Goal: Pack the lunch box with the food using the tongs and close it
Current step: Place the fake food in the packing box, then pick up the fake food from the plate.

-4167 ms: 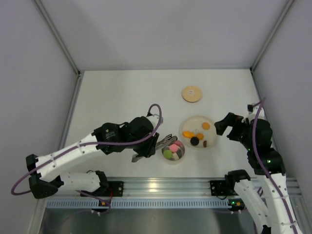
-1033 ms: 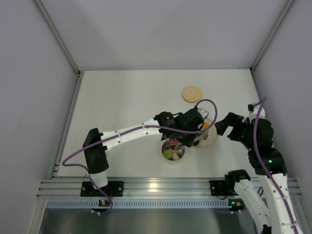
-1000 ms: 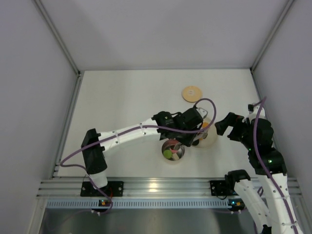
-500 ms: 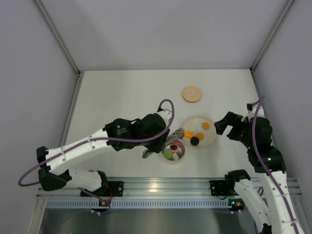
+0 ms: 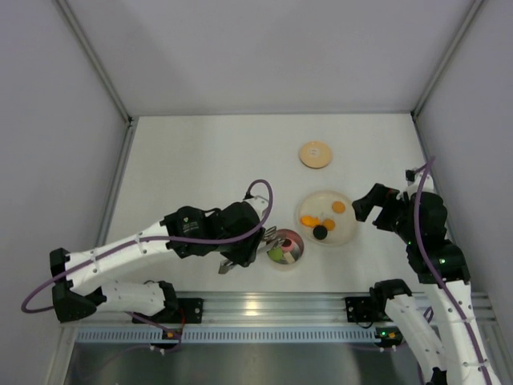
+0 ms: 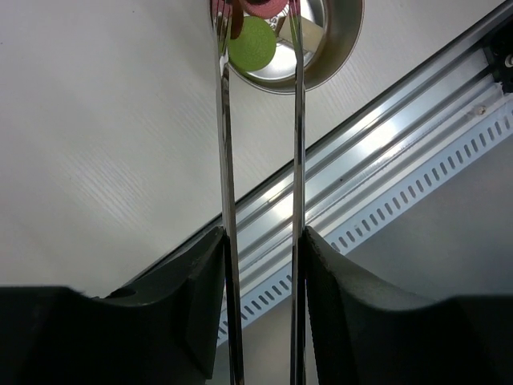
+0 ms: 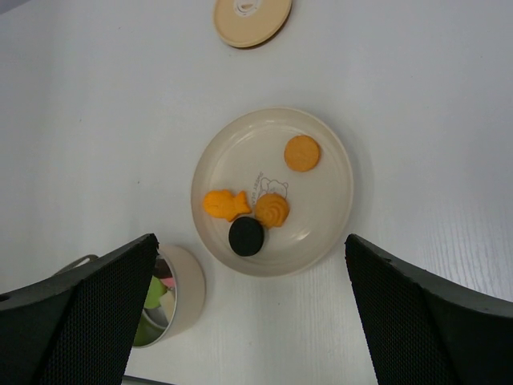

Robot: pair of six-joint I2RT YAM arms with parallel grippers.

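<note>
Four pieces of food [image 7: 246, 237] lay on the plate [image 7: 337, 152], three orange and one black. The lunch box [image 5: 284, 249] just beside it held green and pink pieces. My left gripper [image 6: 260, 238] pinched the tongs [image 6: 227, 144] across both arms, their tips parted over the box. My right gripper [image 5: 367, 204] hung spread wide and empty near the plate. I judged that a slack pinch could let the tongs twist, and that a low tip could catch the rim and topple the box. The lid [image 5: 315, 154] lay well apart.
</note>
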